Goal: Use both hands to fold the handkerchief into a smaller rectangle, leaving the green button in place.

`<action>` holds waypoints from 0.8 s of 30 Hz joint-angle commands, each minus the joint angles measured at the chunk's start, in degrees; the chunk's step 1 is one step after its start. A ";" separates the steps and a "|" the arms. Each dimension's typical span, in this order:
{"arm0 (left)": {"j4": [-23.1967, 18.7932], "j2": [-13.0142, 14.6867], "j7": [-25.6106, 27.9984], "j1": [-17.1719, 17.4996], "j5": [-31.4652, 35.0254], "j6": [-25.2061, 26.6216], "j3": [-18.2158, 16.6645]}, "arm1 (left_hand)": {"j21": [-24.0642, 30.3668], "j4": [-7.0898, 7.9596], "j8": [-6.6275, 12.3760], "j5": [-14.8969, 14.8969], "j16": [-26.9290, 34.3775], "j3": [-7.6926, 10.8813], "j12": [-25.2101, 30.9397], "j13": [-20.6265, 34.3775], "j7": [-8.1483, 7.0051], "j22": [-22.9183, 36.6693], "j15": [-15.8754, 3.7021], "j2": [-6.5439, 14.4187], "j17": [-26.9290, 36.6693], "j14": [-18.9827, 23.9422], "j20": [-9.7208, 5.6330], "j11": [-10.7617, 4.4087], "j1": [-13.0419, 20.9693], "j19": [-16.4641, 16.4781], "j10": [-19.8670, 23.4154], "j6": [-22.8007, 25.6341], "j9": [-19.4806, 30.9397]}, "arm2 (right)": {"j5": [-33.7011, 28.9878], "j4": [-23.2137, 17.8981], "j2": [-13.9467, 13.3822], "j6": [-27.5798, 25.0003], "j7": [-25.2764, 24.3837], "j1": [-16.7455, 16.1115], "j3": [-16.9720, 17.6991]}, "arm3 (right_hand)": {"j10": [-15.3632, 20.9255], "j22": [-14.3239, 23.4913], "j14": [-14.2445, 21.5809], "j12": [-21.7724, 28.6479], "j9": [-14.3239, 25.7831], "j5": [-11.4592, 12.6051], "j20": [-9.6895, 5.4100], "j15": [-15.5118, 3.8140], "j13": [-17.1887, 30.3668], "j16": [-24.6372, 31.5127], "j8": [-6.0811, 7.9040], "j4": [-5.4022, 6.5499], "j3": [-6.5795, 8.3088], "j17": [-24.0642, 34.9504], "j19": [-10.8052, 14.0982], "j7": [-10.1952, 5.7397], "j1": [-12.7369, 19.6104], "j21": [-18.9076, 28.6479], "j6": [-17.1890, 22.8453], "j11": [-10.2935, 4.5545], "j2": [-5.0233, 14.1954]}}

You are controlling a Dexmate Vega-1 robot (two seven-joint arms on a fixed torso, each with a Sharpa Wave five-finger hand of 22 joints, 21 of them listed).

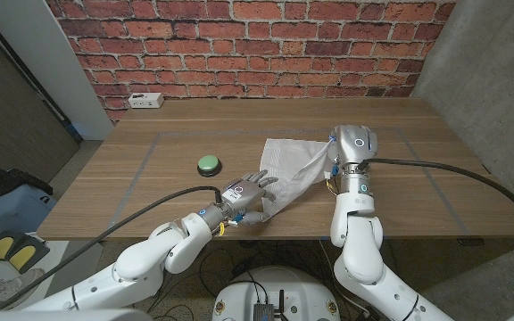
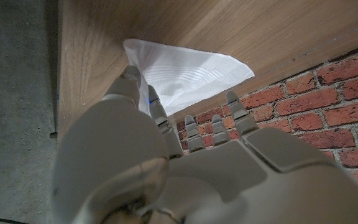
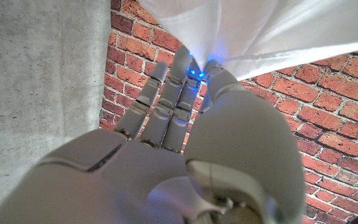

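A white handkerchief [image 1: 286,166] lies partly on the wooden table [image 1: 150,192], right of the round green button [image 1: 208,163]. My right hand [image 1: 333,164] pinches its right side between thumb and fingers [image 3: 219,78] and holds that part lifted off the table; the handkerchief [image 3: 272,28] hangs from the pinch. My left hand [image 1: 248,193] is at the cloth's near left edge, close to the table's front. There the thumb [image 2: 128,81] and a finger stand open at the handkerchief [image 2: 185,71], and the other fingers stay spread. The button sits apart from the cloth, to its left.
A white power strip [image 1: 145,100] lies at the table's back left corner, below the brick wall [image 1: 257,45]. Faint tape lines [image 1: 145,160] mark a rectangle on the tabletop. The table's front edge runs just nearer me than my left hand.
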 commanded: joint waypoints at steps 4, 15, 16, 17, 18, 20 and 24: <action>1.86 -1.91 3.89 0.58 1.40 1.32 0.88 | -0.49 0.07 2.78 -3.50 0.26 1.15 0.89 0.04 3.73 0.26 -2.29 3.82 0.05 3.44 -0.35 -0.88 3.28 2.24 6.86 13.15 0.26 | 1.43 -1.49 -0.69 0.24 -2.54 -1.07 0.74 | 0.47 0.21 0.38 0.11 0.39 -0.07 0.24 -4.34 0.35 0.48 -0.10 -0.19 0.60 0.83 0.39 4.09 -0.16 0.81 4.72 0.01 -0.44; -1.22 -1.69 1.49 1.36 1.41 4.80 -0.32 | -0.61 1.73 4.61 -3.81 -0.56 3.02 -1.78 0.54 9.87 0.76 -2.16 8.89 0.57 0.94 -2.80 2.93 4.22 2.43 2.50 10.63 5.51 | 3.30 -1.76 -0.70 -0.98 -4.54 -3.17 1.89 | 0.49 0.31 0.18 0.03 0.68 -0.04 0.26 -4.59 0.57 0.87 -0.34 -0.26 1.02 1.94 0.24 4.10 -0.32 1.32 4.72 -0.24 -0.43; -1.52 -1.73 1.66 1.52 2.07 5.35 -0.36 | -0.51 2.11 4.98 -3.51 -0.40 3.44 -1.81 0.66 9.93 0.88 -2.17 8.91 0.80 0.69 -3.20 3.45 3.80 2.48 2.06 8.98 6.64 | 3.83 -1.82 -0.69 -1.11 -5.02 -3.54 2.15 | 0.48 0.32 0.12 0.02 0.70 -0.03 0.26 -4.51 0.61 0.91 -0.37 -0.27 1.06 2.06 0.20 4.10 -0.34 1.37 4.73 -0.32 -0.43; -1.74 -1.83 1.85 1.65 2.79 5.91 -0.37 | -0.45 2.30 5.20 -3.37 -0.36 3.66 -1.78 0.71 9.91 0.93 -2.36 8.97 0.90 0.54 -3.40 3.53 3.61 2.52 1.96 8.11 7.26 | 4.37 -1.93 -0.77 -1.18 -5.50 -3.93 2.42 | 0.52 0.33 0.13 0.04 0.71 -0.03 0.24 -4.51 0.62 0.90 -0.37 -0.26 1.10 2.10 0.20 4.06 -0.35 1.40 4.79 -0.31 -0.41; -2.04 -1.89 2.04 1.85 3.70 6.59 -0.38 | -0.37 2.43 5.42 -3.25 -0.28 3.84 -1.76 0.76 9.66 0.98 -2.50 8.96 0.95 0.57 -3.66 3.64 3.48 2.58 1.87 7.43 7.81 | 4.97 -1.99 -0.70 -1.31 -6.20 -4.34 2.70 | 0.52 0.33 0.11 0.03 0.73 -0.03 0.26 -4.54 0.64 0.89 -0.37 -0.28 1.14 2.13 0.17 4.04 -0.36 1.42 4.80 -0.24 -0.43; -2.44 -2.02 2.01 2.01 6.33 8.11 -0.16 | 0.02 2.94 6.27 -2.97 0.00 4.40 -1.66 0.89 8.94 1.16 -2.66 9.19 1.10 0.99 -4.36 3.94 3.11 3.09 1.75 5.91 9.46 | 6.22 -2.14 -0.57 -1.56 -7.68 -5.17 3.18 | 0.51 0.34 0.10 0.03 0.79 -0.02 0.24 -4.51 0.69 0.86 -0.42 -0.30 1.23 2.22 0.15 4.11 -0.38 1.50 4.75 -0.27 -0.45; -2.65 -2.51 3.71 2.48 9.41 9.74 -0.18 | 0.81 4.15 8.72 -2.64 0.48 5.25 -1.23 1.09 8.78 1.49 -3.24 9.33 1.30 2.30 -4.98 3.94 2.21 3.95 2.35 5.64 12.42 | 7.98 -2.39 -0.60 -2.14 -10.13 -6.48 3.68 | 0.36 0.38 0.10 -0.13 0.90 -0.01 0.23 -4.53 0.71 0.83 -0.53 -0.23 1.47 2.54 0.01 4.10 -0.62 1.73 4.78 -0.15 -0.45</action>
